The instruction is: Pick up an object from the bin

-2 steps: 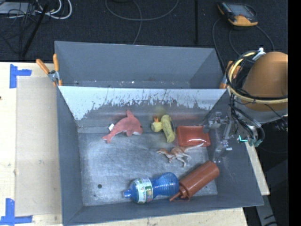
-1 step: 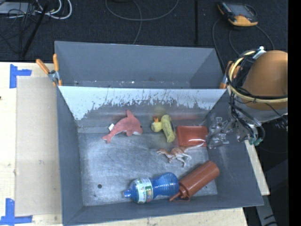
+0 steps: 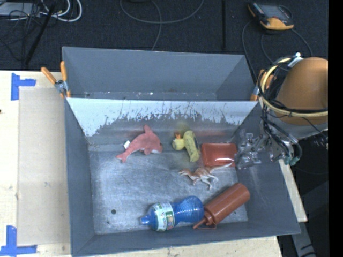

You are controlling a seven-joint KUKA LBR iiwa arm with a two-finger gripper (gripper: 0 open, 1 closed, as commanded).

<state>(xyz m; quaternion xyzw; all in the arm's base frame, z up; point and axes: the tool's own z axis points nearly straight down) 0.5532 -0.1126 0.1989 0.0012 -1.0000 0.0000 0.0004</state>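
My gripper (image 3: 250,152) hangs low at the bin's right wall, just right of a red rectangular pouch (image 3: 218,154) that lies flat on the floor. Its tip is close to the pouch's right edge; I cannot tell if it touches. A yellow duck-like toy (image 3: 188,145) lies against the pouch's left side. A small tan and white animal figure (image 3: 200,176) sits just in front of the pouch.
A pink dolphin toy (image 3: 141,145) lies at the middle left. A brown squeeze bottle (image 3: 226,203) and a blue plastic bottle (image 3: 172,214) lie end to end along the front wall. The arm with its orange dome stands over the right rim.
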